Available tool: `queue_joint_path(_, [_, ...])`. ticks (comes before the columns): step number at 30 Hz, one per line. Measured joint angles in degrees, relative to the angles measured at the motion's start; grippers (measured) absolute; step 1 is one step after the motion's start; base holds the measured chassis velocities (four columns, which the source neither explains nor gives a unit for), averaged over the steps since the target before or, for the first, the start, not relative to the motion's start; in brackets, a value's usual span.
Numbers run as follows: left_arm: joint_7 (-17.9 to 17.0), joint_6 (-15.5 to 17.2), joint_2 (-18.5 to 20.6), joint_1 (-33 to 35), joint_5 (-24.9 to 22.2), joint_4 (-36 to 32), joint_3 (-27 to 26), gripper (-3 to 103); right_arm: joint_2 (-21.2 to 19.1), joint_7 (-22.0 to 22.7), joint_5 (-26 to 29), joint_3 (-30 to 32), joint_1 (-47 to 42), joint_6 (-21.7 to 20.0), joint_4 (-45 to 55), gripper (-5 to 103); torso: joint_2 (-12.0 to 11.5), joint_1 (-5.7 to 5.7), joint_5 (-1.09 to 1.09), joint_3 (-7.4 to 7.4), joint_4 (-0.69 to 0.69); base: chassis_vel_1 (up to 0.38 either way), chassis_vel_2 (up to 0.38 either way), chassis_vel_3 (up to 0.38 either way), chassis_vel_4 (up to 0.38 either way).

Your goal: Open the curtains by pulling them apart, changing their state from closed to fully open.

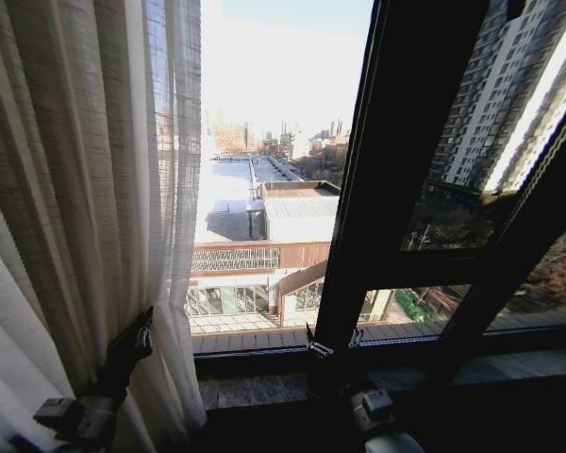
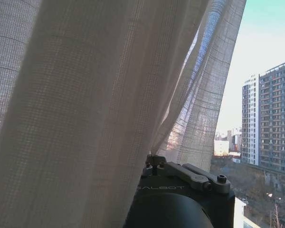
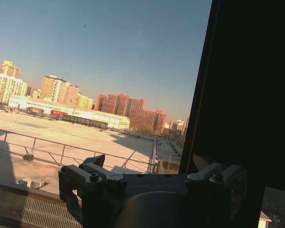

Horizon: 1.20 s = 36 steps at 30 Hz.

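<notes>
Now the left gripper (image 1: 140, 332) pinches a fold of the curtains (image 1: 85, 189). The thin cloth could slip out. The right gripper (image 3: 154, 178) waits open by the window frame (image 1: 377, 189), holding nothing.

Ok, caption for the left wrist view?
Left gripper pinching a fold of the sheer off-white pleated curtain, city beyond.

A dark window frame (image 1: 396, 142) rises right of centre, its upright post leaning and a crossbar branching off to the right. A stone sill (image 1: 264, 387) runs along the near bottom. Far outside, a long flat-roofed building (image 1: 255, 212) lies in sun, with a tall apartment tower (image 1: 509, 85) at the far right and red-brown blocks (image 3: 128, 107) on the skyline beneath clear sky.
</notes>
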Motion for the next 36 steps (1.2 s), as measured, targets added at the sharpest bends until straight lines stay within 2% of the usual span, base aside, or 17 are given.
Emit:
queue_joint_path(9, [0.03,-0.01,-0.11,-0.15,0.03,-0.07,0.05,0,-0.38,0.01,-0.07,0.02,0.10,0.00,0.00,100,0.00,0.00,0.01,0.00,0.00,0.045,0.045,-0.040,-0.030])
queue_joint_path(27, [0.02,-0.56,-1.28,0.56,0.97,-0.68,-0.05,0,-0.91,0.02,0.30,0.15,-0.39,0.09,0.38,100,0.00,0.00,-0.01,0.00,0.00,0.202,0.221,-0.205,-0.221])
queue_joint_path(36, [0.01,-1.25,-1.39,1.15,0.96,-0.87,-0.32,0,-0.82,0.07,0.29,-0.02,-0.82,0.28,0.81,100,0.00,0.00,0.00,0.00,0.01,0.061,0.062,-0.072,-0.067])
